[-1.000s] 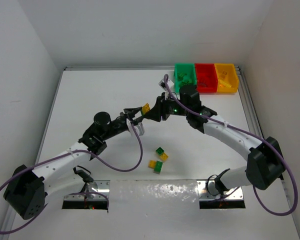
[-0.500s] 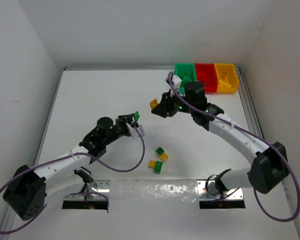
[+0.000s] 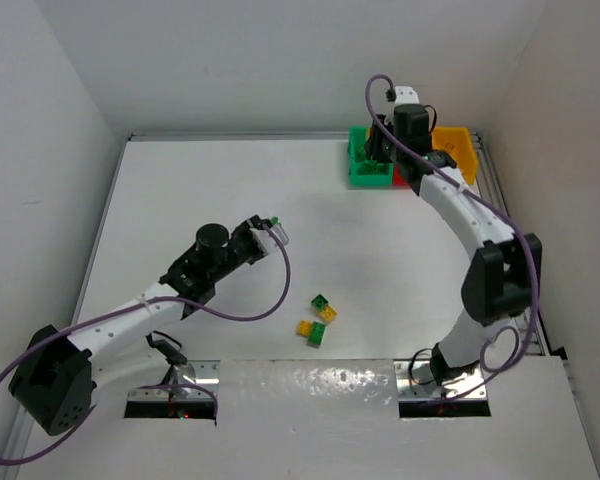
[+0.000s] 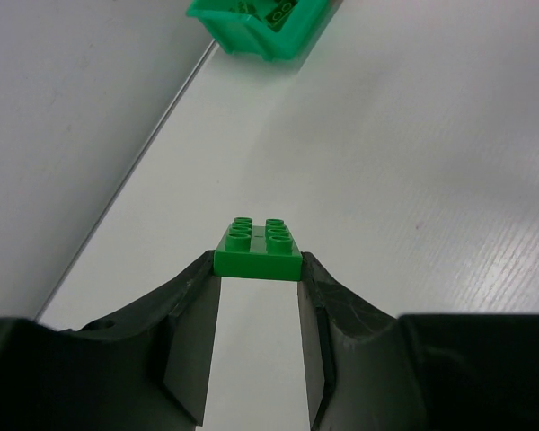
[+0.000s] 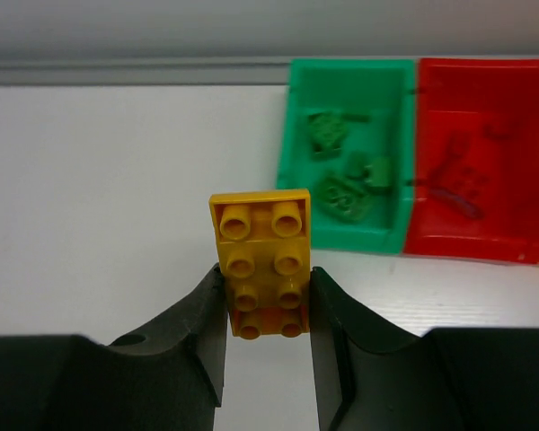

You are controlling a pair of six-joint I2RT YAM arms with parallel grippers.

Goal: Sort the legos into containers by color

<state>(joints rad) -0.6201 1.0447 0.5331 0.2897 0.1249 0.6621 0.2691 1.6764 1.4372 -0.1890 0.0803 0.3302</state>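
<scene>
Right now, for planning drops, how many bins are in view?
3, joined in a row, far right: green bin leftmost, red bin middle, yellow-orange bin rightmost.

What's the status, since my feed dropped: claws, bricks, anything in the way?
Left claw shut on green brick. Right claw shut on yellow brick, near the bins. More bricks loose on the table; paths look clear.

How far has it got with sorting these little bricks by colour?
Well along, it seems. Done: green bricks lie in the green plastic bin, red ones in the red plastic bin. In hand: the left fingers grip a green plastic brick and the right fingers a yellow plastic brick. Left: those two drops, plus about four loose green and yellow bricks on the white table.
</scene>
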